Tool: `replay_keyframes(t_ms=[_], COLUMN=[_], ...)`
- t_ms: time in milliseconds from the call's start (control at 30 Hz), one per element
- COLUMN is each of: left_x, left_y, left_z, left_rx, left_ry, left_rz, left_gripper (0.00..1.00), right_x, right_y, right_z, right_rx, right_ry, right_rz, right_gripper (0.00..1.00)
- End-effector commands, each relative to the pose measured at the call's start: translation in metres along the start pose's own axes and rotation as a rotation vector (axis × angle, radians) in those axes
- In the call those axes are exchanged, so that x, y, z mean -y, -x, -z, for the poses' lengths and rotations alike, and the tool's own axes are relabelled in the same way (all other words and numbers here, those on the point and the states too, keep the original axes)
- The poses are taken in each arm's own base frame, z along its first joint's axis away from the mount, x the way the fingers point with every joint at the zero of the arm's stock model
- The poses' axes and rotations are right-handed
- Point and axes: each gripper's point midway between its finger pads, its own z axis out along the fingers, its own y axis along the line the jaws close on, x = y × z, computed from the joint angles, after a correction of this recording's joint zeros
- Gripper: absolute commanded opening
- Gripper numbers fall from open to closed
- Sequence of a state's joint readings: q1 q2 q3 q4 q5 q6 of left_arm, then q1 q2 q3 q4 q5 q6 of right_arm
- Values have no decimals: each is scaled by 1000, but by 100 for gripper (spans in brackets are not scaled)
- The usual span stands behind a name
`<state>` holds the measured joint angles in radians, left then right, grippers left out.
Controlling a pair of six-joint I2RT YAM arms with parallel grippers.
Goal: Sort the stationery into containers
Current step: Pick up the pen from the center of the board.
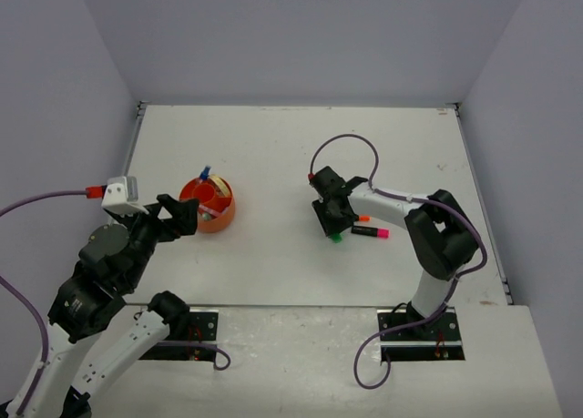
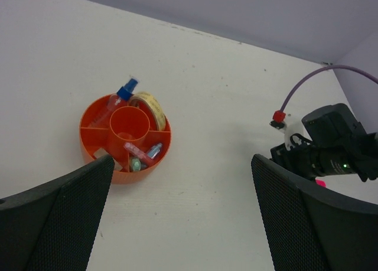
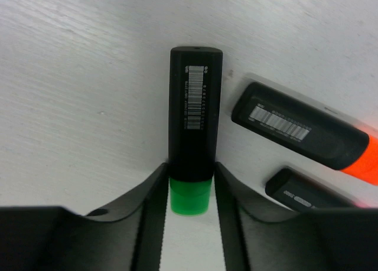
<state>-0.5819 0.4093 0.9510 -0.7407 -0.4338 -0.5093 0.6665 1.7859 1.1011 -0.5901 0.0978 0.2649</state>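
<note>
While round orange plastic tub point(image 2: 85, 142) holds the rest, right gripper point(image 3: 190, 176) pinches black green-ended highlighter point(image 3: 195, 105); orange-ended highlighter point(image 3: 301, 135) and pink-ended highlighter point(image 1: 376, 232) pending; left gripper point(image 2: 182, 159) gapes empty.

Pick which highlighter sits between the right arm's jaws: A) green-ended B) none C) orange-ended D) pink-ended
A: the right wrist view shows the green-ended highlighter between the right jaws, with the orange-ended highlighter lying off to one side.
</note>
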Motion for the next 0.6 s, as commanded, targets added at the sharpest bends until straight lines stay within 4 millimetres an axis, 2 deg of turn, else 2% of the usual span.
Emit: replay_keyframes(t_ms=[0, 67, 133, 267, 367, 467, 567], left_x=[19, 28, 40, 68, 91, 113, 127], left_y=[-11, -18, -28, -38, -44, -61, -69], left_z=[-5, -9, -15, -22, -30, -36, -44], left_rx=[-47, -73, -113, -155, -183, -247, -276], left_ry=[-98, -137, -186, -299, -388, -487, -535], left_rz=[-16, -7, 16, 82, 159, 221, 273], left_gripper=[100, 100, 100, 100, 100, 100, 100], right_x=[-15, -18, -28, -49, -87, -131, -155], right_y=[-5, -4, 2, 18, 30, 39, 43], right_z=[-5, -4, 6, 40, 86, 136, 171], right_rx=[-71, -71, -32, 116, 290, 473, 601], right_ry=[77, 93, 135, 179, 253, 344, 406], right_rz=[44, 53, 73, 118, 190, 249, 236], right_gripper=[32, 16, 0, 0, 0, 0, 0])
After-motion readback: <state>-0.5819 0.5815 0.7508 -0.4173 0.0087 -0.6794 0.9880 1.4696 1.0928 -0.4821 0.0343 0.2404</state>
